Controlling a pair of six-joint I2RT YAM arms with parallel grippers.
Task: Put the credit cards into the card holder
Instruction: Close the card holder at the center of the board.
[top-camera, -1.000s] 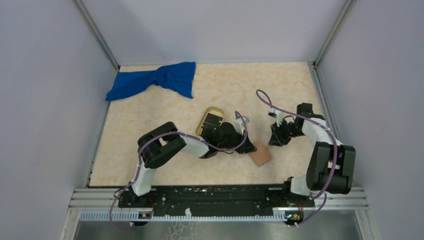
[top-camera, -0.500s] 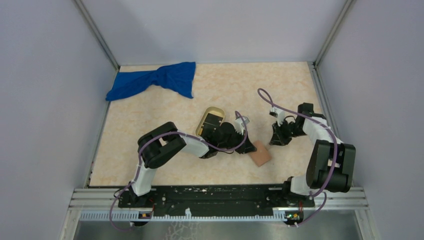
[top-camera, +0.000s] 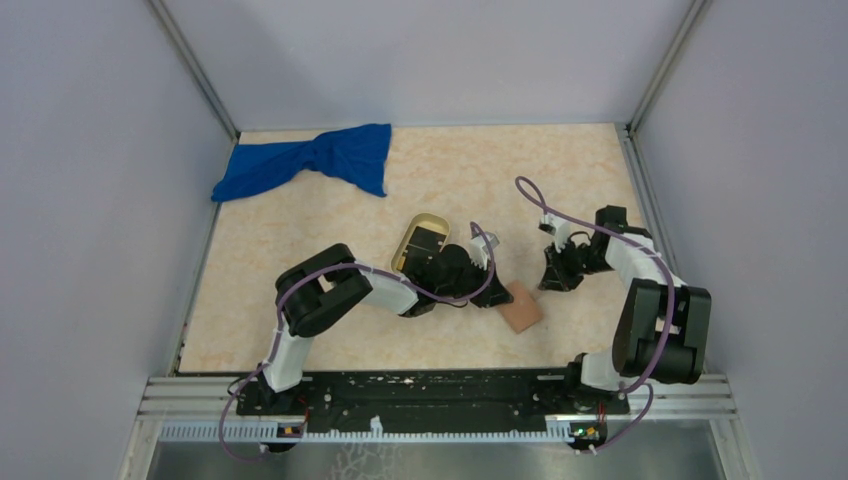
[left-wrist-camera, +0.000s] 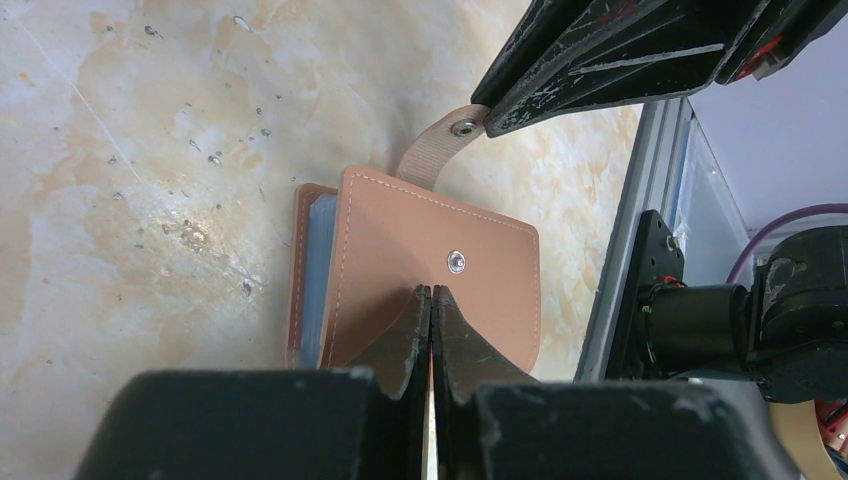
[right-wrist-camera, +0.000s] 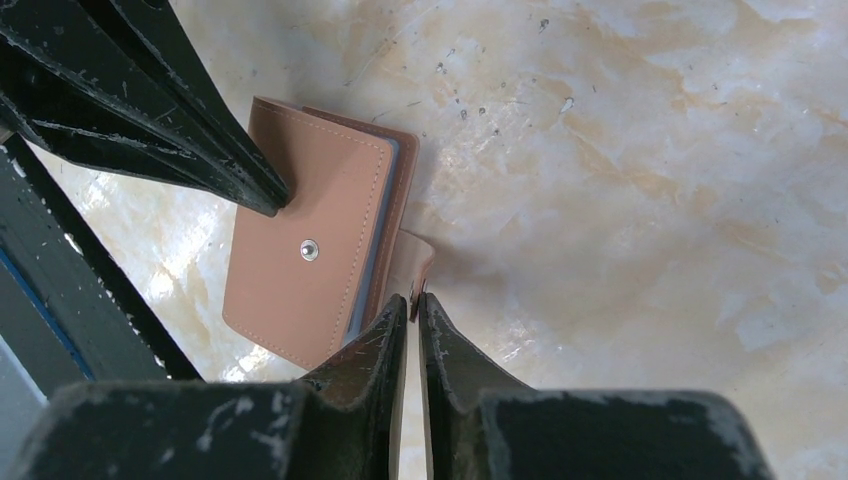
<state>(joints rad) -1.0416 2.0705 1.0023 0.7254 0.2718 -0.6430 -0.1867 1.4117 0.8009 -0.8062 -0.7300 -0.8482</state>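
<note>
Left pincer (left-wrist-camera: 432, 297) is fully closed and holds nothing. Its tips press on the tan cover of the card holder (left-wrist-camera: 400, 240), just short of the cover's snap stud (left-wrist-camera: 456, 262). The card holder lies folded on the marbled desk (left-wrist-camera: 130, 150), directly under this pincer, with blue-grey pages showing at one edge. Right pincer (right-wrist-camera: 412, 300), jaws almost together, pinches the holder's strap tab (left-wrist-camera: 435, 150), facing the left pincer's tips. An oval tray (top-camera: 428, 215) sits behind the left pincer.

blue cloth (top-camera: 310, 165) crumpled far left; oval tan tray (top-camera: 403, 249) centre.
</note>
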